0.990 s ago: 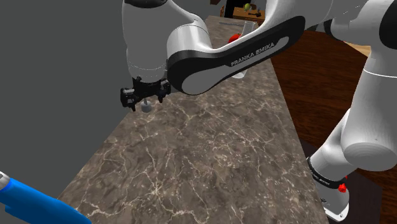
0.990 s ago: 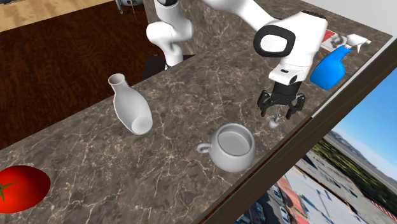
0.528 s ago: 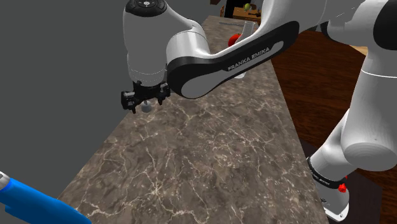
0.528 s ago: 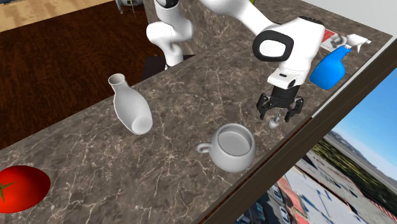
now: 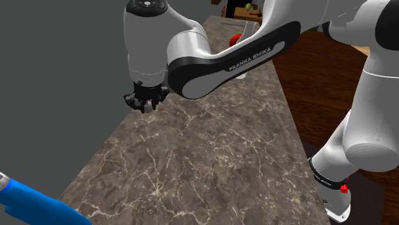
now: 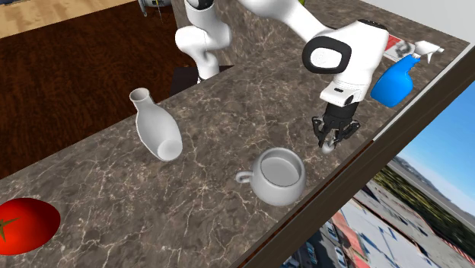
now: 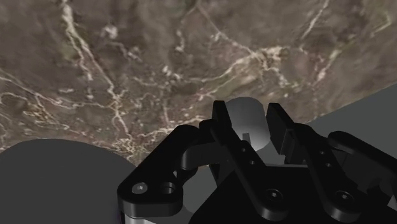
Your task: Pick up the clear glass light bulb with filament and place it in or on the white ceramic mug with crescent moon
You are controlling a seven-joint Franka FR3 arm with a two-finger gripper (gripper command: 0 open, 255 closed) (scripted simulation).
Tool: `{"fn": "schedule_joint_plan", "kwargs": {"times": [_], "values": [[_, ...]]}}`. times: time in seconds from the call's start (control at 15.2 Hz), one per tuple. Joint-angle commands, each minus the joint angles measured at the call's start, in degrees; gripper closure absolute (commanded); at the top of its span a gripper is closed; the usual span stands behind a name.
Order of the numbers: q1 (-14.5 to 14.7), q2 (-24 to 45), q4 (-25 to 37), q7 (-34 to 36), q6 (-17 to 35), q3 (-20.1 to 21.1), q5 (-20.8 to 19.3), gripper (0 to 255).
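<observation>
gripper closed on the light bulb, near the white mug

the two black fingers (image 7: 219, 121) stand narrow and clasp the light bulb (image 7: 245, 119) between them; it shows as a small grey-white rounded piece, and the gripper (image 7: 247, 112) points straight down to the brown marble counter (image 7: 127, 70). in the second exterior view the gripper (image 6: 333, 135) and the bulb (image 6: 328, 147) are near the white mug (image 6: 283, 195), on its right side and a little farther back, close to the counter's edge; i cannot tell if the bulb touches the counter (image 6: 205, 190). the mug stands upright and open, apart from the bulb. above the gripper rises the white arm (image 6: 350, 53). beyond the gripper from the mug is a blue spray bottle (image 6: 394, 82). on the mug's left stands a white vase (image 6: 156, 129), and well apart from the mug, further left, lies a red tomato (image 6: 23, 224).
</observation>
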Motion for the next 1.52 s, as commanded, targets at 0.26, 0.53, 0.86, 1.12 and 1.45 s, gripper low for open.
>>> {"fn": "schedule_joint_plan", "kwargs": {"times": [0.26,0.53,0.86,1.12,1.45], "values": [[-0.1,-0.3,0.4,-0.4,-0.6,0.1,0.4,255],[-0.2,-1.2,2.2,-1.8,-2.9,0.6,1.7,255],[-0.3,-2.2,4.8,-3.4,-5.9,1.2,3.1,255],[-0.3,-2.7,7.1,-4.6,-8.5,1.5,3.9,255],[0.0,-3.0,10.5,-5.9,-11.9,1.8,4.8,255]]}}
